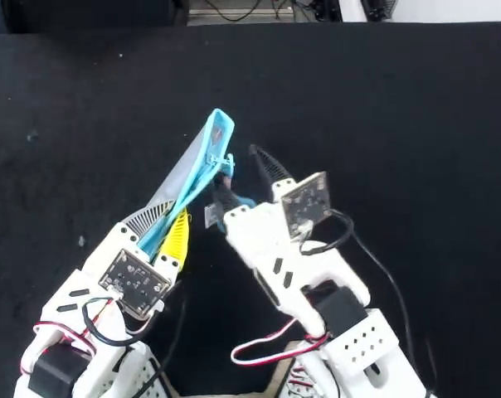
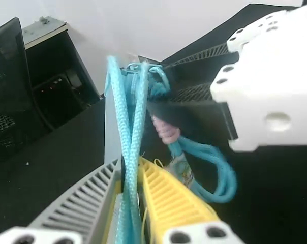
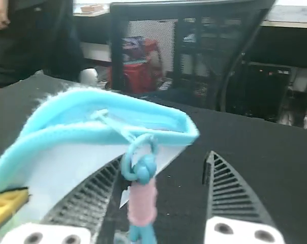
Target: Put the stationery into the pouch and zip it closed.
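Pouch (image 1: pixel 202 162): held off the tabletop (image 1: pixel 400 99), over its middle and nearer the near edge. Its long axis runs from the left gripper (image 1: pixel 169 220) up and away toward the far edge, slanting toward the right arm.

Left gripper: grey and yellow fingers pressed together on the pouch's blue-trimmed edge, at the end nearest the arms.

Right gripper (image 1: pixel 236 172): black fingers spread, pinching nothing. The zipper pull cord (image 3: pixel 142 195), blue with a pink bead, hangs between them, close against one finger.

Key relation: the cord already lies inside the right gripper's gap, so the right arm is the nearer one. Judgement: closing on the cord, then drawing along the pouch's long axis, is what the zip step needs.

Whether the stationery is inside: cannot tell.
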